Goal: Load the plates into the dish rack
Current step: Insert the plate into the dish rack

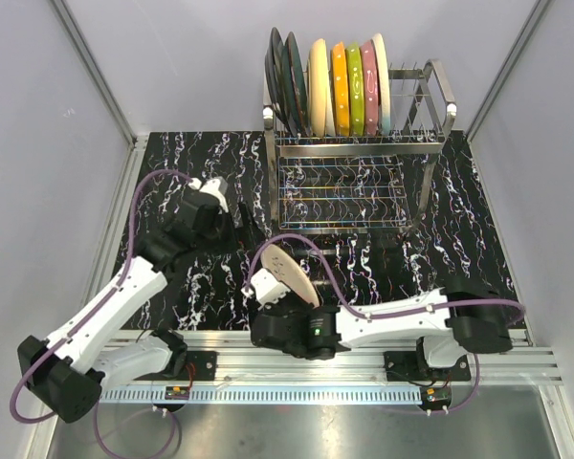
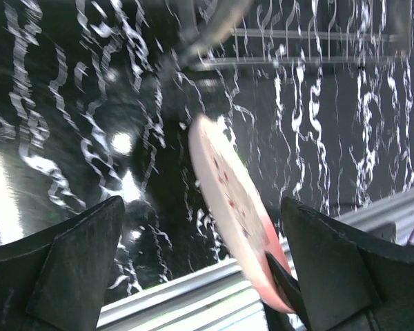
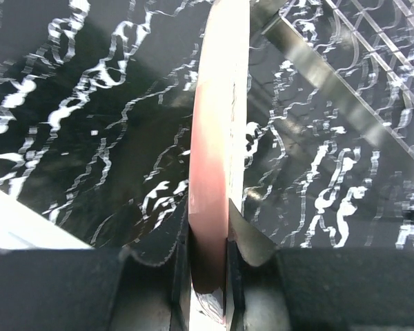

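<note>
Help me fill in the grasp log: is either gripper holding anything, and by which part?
The right gripper pinches the pink plate by its rim, edge-on between its fingers. The left gripper stands open, holding nothing.

Open slots only at the right end of the dish rack point(image 1: 359, 143); its left part is full.

8 plates point(image 1: 340, 88) stand on edge in the upper row, filling it from the left frame to past the middle. The bare tines point(image 1: 411, 81) between them and the looped right end frame point(image 1: 447, 96) are the only open slots. The lower wire tier point(image 1: 340, 196) juts out in front of the rack and blocks a low approach. In front of that tier, a pink-rimmed plate point(image 1: 297, 277) stands on edge, clamped in the right gripper's point(image 3: 208, 276) jaws. Left of the rack the left gripper point(image 1: 213, 196) hangs over the counter point(image 1: 478, 220), jaws wide. The counter right of the rack is open.
</note>
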`<state>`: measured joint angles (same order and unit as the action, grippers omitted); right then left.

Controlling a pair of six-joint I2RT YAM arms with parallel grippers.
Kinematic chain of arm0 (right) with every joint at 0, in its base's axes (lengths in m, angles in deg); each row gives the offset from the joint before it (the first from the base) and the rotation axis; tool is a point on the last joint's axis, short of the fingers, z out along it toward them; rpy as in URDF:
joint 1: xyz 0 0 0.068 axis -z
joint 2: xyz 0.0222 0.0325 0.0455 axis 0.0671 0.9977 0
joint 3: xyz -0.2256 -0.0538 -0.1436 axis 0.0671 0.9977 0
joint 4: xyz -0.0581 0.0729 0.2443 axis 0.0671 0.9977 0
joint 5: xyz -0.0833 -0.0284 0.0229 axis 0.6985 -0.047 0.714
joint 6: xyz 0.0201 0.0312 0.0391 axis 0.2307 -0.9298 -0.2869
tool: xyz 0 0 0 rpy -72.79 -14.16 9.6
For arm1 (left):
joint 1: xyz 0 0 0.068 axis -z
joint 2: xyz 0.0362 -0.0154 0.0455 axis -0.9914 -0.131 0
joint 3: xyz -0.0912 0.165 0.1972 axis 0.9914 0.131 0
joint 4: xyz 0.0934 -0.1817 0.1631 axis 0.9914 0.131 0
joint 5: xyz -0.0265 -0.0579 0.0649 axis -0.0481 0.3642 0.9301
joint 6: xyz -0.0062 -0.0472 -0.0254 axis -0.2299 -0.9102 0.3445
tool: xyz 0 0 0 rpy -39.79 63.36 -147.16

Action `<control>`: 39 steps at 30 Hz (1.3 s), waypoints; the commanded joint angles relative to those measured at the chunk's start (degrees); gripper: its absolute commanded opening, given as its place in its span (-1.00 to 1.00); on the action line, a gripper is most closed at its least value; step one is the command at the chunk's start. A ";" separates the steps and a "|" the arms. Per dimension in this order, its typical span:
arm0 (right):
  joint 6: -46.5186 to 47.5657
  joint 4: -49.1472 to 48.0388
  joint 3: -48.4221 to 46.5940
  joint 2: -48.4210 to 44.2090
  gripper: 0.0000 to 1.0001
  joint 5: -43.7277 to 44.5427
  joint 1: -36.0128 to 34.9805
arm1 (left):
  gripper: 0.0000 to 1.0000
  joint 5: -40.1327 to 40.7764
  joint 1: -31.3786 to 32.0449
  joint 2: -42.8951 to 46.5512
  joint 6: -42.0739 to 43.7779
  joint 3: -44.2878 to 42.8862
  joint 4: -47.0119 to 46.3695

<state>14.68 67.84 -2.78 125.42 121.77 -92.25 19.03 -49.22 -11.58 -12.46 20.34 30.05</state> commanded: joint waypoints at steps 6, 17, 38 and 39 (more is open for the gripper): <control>-4.32 -8.17 0.73 -10.80 -1.00 -11.40 -0.63 | 0.98 7.34 -4.25 8.58 5.71 -8.14 6.01; 6.41 -13.00 -5.24 -26.53 -1.00 -8.95 -0.37 | 0.98 17.01 -4.34 13.42 13.80 -13.42 12.17; 56.08 -18.13 -54.37 -18.65 -1.00 -8.49 14.64 | 0.98 15.25 -4.34 13.51 14.07 -9.20 10.68; 55.99 -17.15 -56.04 -16.64 -1.00 -9.29 18.23 | 0.98 15.25 -4.43 13.43 14.16 -9.20 10.59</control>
<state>65.15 50.72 -53.44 105.51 115.52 -79.83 34.05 -53.37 1.73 0.42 10.92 42.75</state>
